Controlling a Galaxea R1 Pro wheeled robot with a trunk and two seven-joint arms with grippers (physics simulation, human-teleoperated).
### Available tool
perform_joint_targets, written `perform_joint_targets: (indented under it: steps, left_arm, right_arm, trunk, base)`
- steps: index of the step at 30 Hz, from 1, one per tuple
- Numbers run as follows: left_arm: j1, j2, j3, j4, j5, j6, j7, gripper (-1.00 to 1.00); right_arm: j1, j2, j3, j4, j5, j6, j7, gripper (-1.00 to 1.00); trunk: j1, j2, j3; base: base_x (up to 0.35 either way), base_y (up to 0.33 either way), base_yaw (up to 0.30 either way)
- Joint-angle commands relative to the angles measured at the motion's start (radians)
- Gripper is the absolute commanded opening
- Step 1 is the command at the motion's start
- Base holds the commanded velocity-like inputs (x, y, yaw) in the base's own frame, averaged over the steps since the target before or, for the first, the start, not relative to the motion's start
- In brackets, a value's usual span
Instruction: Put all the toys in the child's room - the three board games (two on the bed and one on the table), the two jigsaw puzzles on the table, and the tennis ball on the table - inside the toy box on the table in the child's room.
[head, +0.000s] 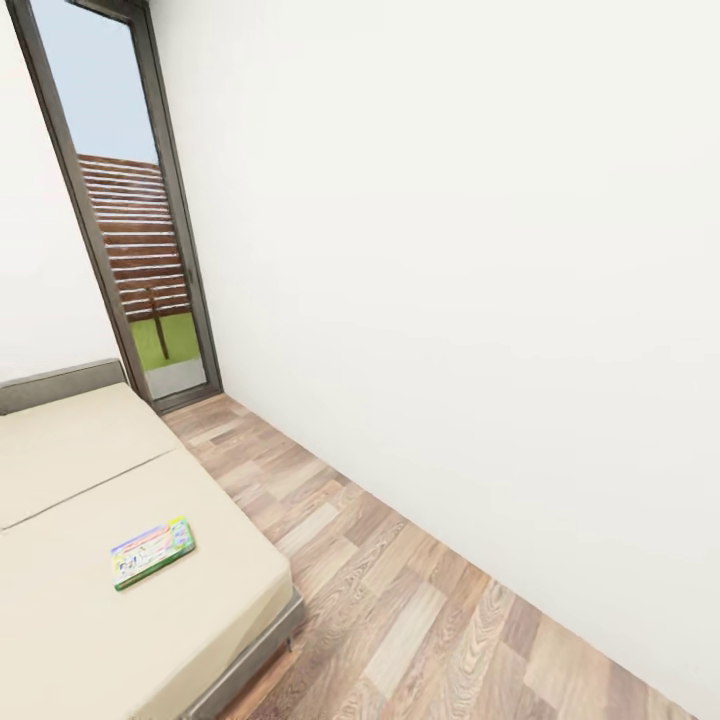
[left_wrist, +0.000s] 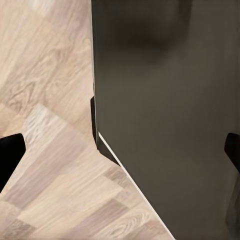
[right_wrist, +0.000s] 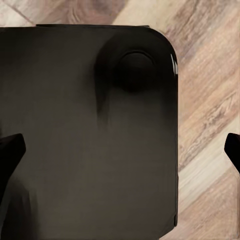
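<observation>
On the left of the head view we see the bed (head: 90, 560). It is big and flat, with a pale cover. One board game (head: 152, 551) lies flat on it, near the edge that faces the floor. That is a good spot for us, because we think we could reach it from the floor side without leaning far over the bed.

Behind the bed is a tall glass door (head: 135, 215). Through it we can see a wooden fence (head: 135, 240) and some grass. To the right of the bed runs a strip of wooden floor (head: 400, 590). It goes between the bed edge and the big white wall (head: 470, 250). This strip is our open room for rolling. It looks bare, so we think we can drive along it to get close to the game.

Our left hand (left_wrist: 120, 150) hangs down over the floor, next to our own dark base (left_wrist: 170, 110). Its two fingertips (left_wrist: 9, 155) sit far apart at the picture's sides, so the hand is wide open and holds nothing. Our right hand (right_wrist: 120, 150) hangs over the dark base too, with wood floor beside it. Its fingertips (right_wrist: 9, 152) are also far apart, so it is wide open with nothing in it.

We think both hands are tucked low and close so they will not bump the bed or wall while we move.
</observation>
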Motion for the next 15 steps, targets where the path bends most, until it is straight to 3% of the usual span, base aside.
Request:
perform_joint_targets:
  steps: [1,15]
  left_arm:
    - [0.000,0.000,0.000,-0.001,0.001,-0.001,-0.001,1.00]
    - [0.000,0.000,0.001,-0.001,0.001,-0.001,-0.001,1.00]
  right_arm:
    - [0.001,0.000,0.002,-0.002,-0.006,-0.003,-0.002,1.00]
    - [0.001,0.002,0.003,-0.002,-0.004,-0.010,-0.002,1.00]
  trunk:
    - [0.000,0.000,-0.001]
    - [0.000,0.000,-0.001]
  base:
    - [0.000,0.000,0.279]
    - [0.000,0.000,0.279]
